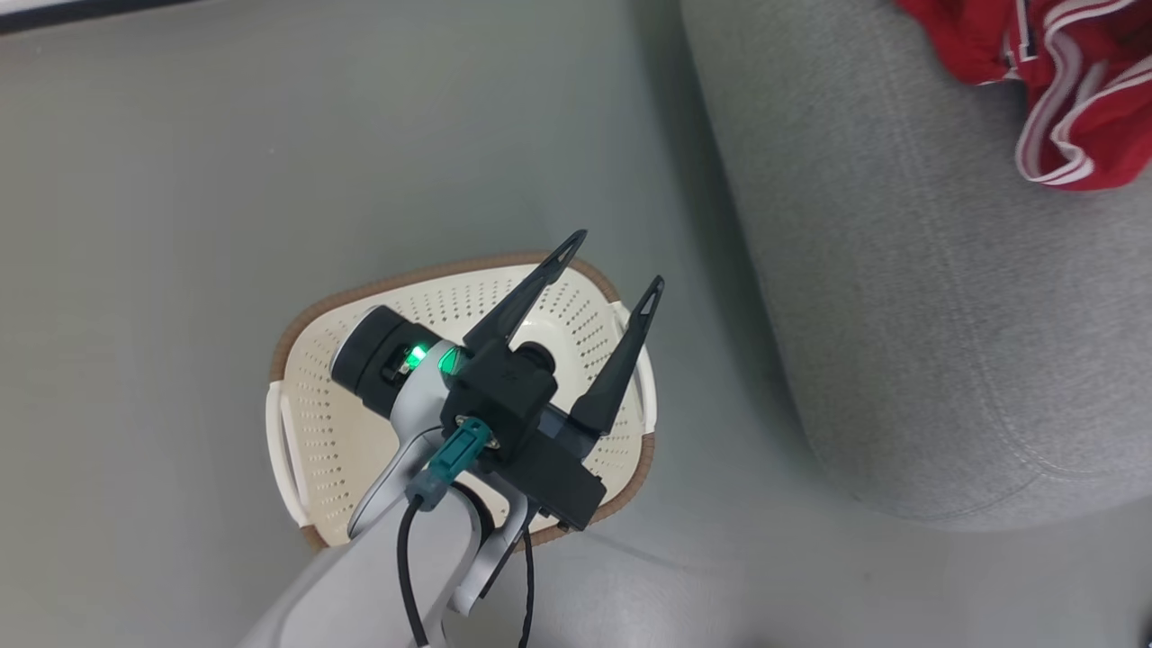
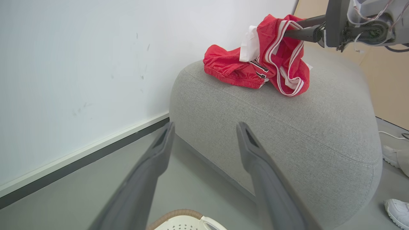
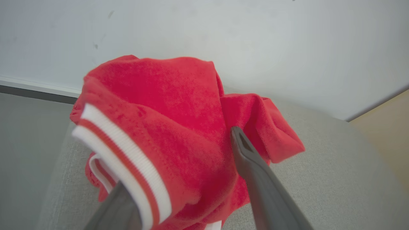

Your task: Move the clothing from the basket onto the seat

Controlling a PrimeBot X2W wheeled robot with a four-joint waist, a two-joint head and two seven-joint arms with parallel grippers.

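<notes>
The red clothing [image 1: 1080,99] with white stripe trim lies bunched on top of the light-grey seat [image 1: 900,315]. In the left wrist view the clothing [image 2: 255,67] rests near the far edge of the seat [image 2: 271,127], and my right gripper [image 2: 292,28] reaches into it from the right. In the right wrist view, my right gripper [image 3: 175,159] stands open, and the clothing [image 3: 159,111] drapes over its left finger. My left gripper [image 1: 616,261] hangs open over the cream basket [image 1: 315,423], whose visible inside holds no garment. Its fingers [image 2: 159,153] hold nothing above the basket rim [image 2: 185,212].
The basket stands on grey floor just left of the seat. A white wall [image 2: 80,64] with a dark baseboard runs behind. A person's white shoes [image 2: 396,210] and a white cable [image 2: 388,135] lie on the floor beyond the seat's right end.
</notes>
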